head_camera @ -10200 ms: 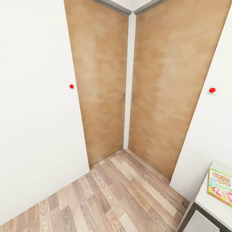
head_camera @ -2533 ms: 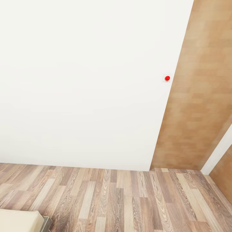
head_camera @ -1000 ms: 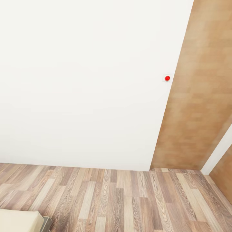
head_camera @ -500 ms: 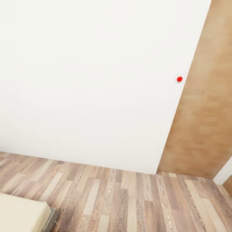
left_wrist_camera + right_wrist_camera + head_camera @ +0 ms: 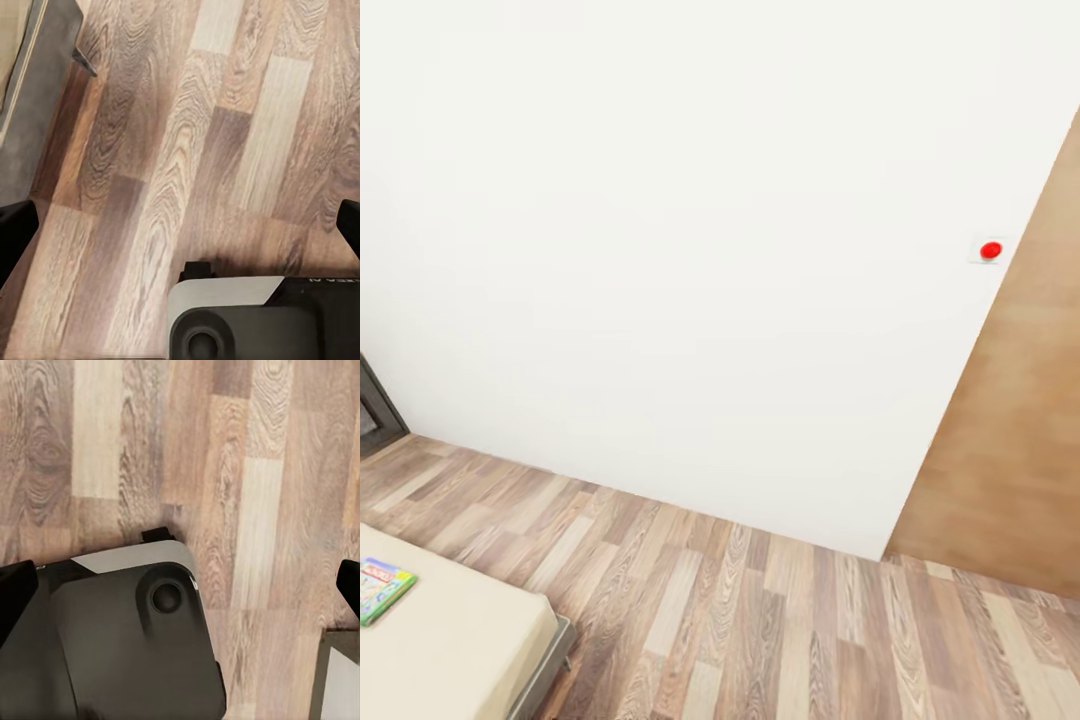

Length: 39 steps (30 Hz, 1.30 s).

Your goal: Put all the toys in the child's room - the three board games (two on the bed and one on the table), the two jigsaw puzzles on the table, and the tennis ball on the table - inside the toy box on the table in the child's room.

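— Where do the pincers stand?

— The left gripper points down at the wood-plank floor, its dark fingertips far apart with nothing between them, so it is spread wide and empty. The right gripper hangs the same way, fingertips parted over the robot's grey base. Arms tucked like that suit driving, I judge — not reaching.

— And the toys?

— One board game, a green-bordered printed box, lies flat on the bed, near the bed's corner. Beyond the bed's foot runs bare floor up to the white wall; a red button sits on that wall, far from the bed, beside a brown wooden panel.

— What comes next?

— Probably closing on the bed to pick that game up.
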Available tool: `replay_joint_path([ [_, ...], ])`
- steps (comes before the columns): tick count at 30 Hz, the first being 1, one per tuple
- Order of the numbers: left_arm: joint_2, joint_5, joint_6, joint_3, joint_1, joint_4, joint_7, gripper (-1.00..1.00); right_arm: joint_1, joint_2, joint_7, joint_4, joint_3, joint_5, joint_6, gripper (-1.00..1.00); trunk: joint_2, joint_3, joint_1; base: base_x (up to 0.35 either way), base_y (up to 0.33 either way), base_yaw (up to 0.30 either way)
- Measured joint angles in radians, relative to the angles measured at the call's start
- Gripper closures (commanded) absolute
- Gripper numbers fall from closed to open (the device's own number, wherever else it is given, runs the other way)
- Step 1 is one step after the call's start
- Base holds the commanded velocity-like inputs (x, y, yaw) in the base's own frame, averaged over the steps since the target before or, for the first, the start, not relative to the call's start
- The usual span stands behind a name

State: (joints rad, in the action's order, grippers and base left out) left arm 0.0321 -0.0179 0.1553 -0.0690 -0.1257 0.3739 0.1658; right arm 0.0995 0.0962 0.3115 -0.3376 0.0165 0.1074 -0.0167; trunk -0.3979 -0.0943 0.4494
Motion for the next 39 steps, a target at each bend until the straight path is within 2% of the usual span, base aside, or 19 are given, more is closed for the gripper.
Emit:
replay_joint_path([
  [14, 0.0, 0.0, 0.0, 0.0, 0.0, -0.001, 0.0, -1.0, 0.0, 0.002, 0.001, 0.002, -0.001, 0.0, 0.0, -1.0, 0.0, 0.0, 0.0, 0.078, -0.031, 0.291],
  [28, 0.002, -0.001, -0.001, 0.0, 0.0, 0.0, 0.0, -1.0, 0.0, 0.003, 0.0, 0.003, -0.001, 0.0, 0.002, -1.0, 0.0, 0.0, 0.0, 0.019, -0.162, 0.291],
  [39, 0.003, -0.002, -0.001, 0.0, -0.001, -0.001, 0.0, -1.0, 0.0, 0.003, 0.0, 0.003, -0.002, -0.001, 0.003, -1.0, 0.0, 0.0, 0.0, 0.0, -0.262, 0.291],
])
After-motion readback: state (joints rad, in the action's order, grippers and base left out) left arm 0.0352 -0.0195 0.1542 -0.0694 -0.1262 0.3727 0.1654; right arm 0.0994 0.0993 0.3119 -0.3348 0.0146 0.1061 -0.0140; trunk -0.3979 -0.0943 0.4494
